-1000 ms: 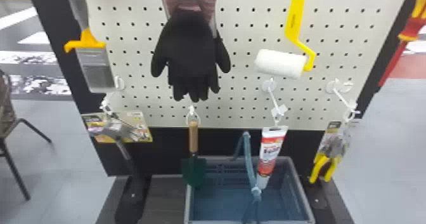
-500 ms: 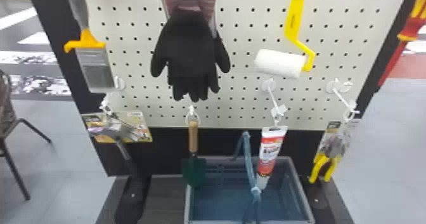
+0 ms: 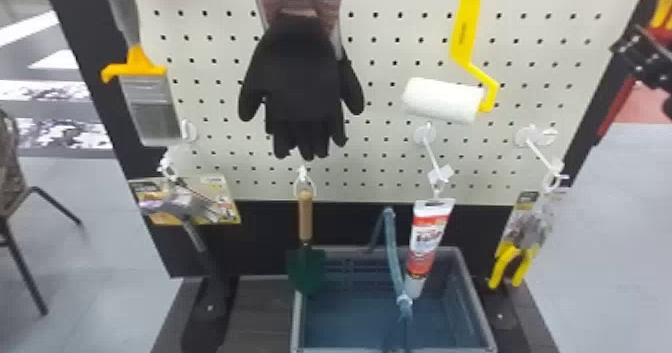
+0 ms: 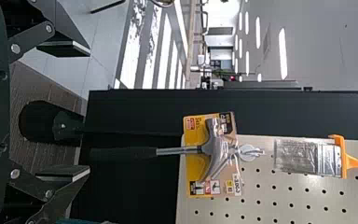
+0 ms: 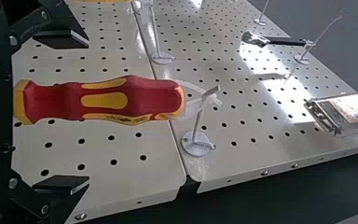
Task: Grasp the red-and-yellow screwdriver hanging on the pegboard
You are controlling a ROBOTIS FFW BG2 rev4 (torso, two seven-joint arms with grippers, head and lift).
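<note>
My right gripper (image 3: 645, 57) is at the head view's right edge, in front of the red-and-yellow screwdriver (image 3: 619, 107), whose red shaft hangs below it. In the right wrist view the screwdriver's handle (image 5: 105, 101) hangs from a white hook by a clear loop. There the right gripper (image 5: 88, 112) stands open, one finger on each side of the handle with gaps between. The left gripper (image 4: 88, 111) is open and holds nothing in the left wrist view, facing the side where the hammer (image 4: 214, 149) hangs.
Black gloves (image 3: 302, 82), a paint roller (image 3: 442, 99), a brush (image 3: 150, 107), a trowel (image 3: 306, 267), a white-red tube (image 3: 427, 242) and yellow-handled pliers (image 3: 512, 262) hang around the pegboard (image 3: 390, 42). Below stands a grey-blue crate (image 3: 470, 287).
The right gripper has come into the head view at its right edge, now overlapping the screwdriver. The hanging tools and the crate look unchanged.
</note>
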